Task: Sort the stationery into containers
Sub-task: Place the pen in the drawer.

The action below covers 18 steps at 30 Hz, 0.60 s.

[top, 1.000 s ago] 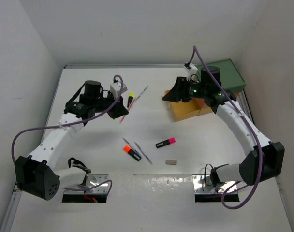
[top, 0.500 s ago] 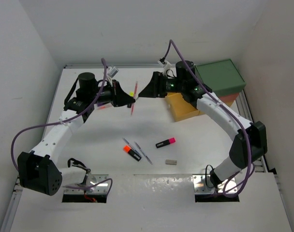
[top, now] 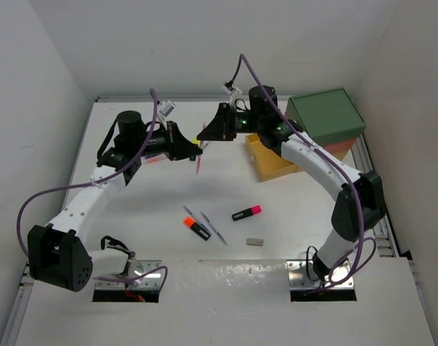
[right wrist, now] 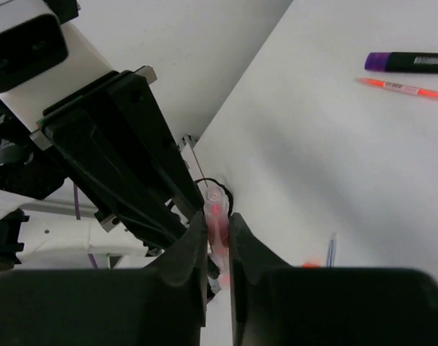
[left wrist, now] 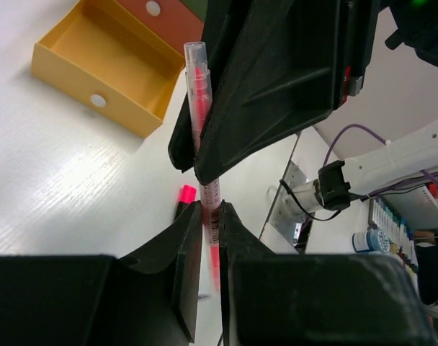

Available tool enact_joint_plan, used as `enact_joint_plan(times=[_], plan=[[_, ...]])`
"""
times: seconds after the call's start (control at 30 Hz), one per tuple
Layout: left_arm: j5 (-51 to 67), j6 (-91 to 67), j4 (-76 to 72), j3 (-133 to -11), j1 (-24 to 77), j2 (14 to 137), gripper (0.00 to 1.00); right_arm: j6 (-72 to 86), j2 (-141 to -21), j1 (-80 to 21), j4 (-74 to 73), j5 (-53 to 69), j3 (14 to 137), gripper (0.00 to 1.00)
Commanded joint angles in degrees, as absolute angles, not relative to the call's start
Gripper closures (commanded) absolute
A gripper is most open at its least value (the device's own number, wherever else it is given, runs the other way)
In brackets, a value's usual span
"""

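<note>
A thin red pen (top: pixel 199 160) hangs above the table, held near its middle by my left gripper (left wrist: pixel 212 209), which is shut on it. My right gripper (right wrist: pixel 217 220) is shut on the same red pen (right wrist: pixel 216 209) near its clear capped top (left wrist: pixel 196 65). The two grippers meet tip to tip at the table's back centre. The containers stand at the right: a green box (top: pixel 327 115) over a coral one (top: pixel 346 149), with the yellow drawer (top: pixel 273 164) pulled open.
On the table lie an orange highlighter (top: pixel 196 227), two thin pens (top: pixel 214 228), a pink highlighter (top: pixel 246 213) and a small grey eraser (top: pixel 255 242). A purple highlighter (right wrist: pixel 406 62) and another red pen (right wrist: pixel 403 88) lie farther left.
The left arm lifted the red pen higher and held it up. The right arm swung left from the yellow drawer and its jaws closed on the pen's top.
</note>
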State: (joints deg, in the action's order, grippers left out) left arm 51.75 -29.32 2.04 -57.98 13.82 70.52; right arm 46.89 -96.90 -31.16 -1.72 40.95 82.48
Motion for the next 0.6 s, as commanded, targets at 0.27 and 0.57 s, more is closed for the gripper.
enact_joint_plan(times=[0.27, 0.57], plan=[[49.84, 3.64, 21.42, -62.04, 13.88, 68.12, 0.29, 22.1, -91.93, -20.23, -20.88, 34.74, 87.17, 1.0], [40.97, 26.01, 36.04, -66.01, 22.4, 73.12, 0.34, -8.51, -96.49, -14.07, -39.9, 9.95, 91.58, 1.0]])
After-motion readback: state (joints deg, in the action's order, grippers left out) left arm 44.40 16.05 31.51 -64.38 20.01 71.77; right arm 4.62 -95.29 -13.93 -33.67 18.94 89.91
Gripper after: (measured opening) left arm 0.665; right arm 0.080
